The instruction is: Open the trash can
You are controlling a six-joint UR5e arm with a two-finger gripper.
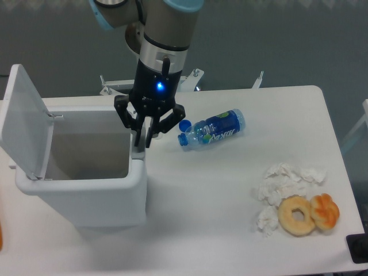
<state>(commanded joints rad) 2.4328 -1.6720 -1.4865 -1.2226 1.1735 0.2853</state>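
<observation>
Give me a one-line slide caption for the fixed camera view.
Gripper over the button rim of the trash can, its lid up; a bottle lies nearby.

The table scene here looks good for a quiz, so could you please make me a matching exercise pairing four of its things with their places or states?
Things:
1. bin lid
2. bottle
3. doughnut
4. claw

Places or states:
A. lying on its side, right of the bin
B. over the bin's right rim
C. swung up, standing open at the left
D. near the table's right front corner, beside crumpled tissues

Pairs: 1-C, 2-A, 3-D, 4-B
</observation>
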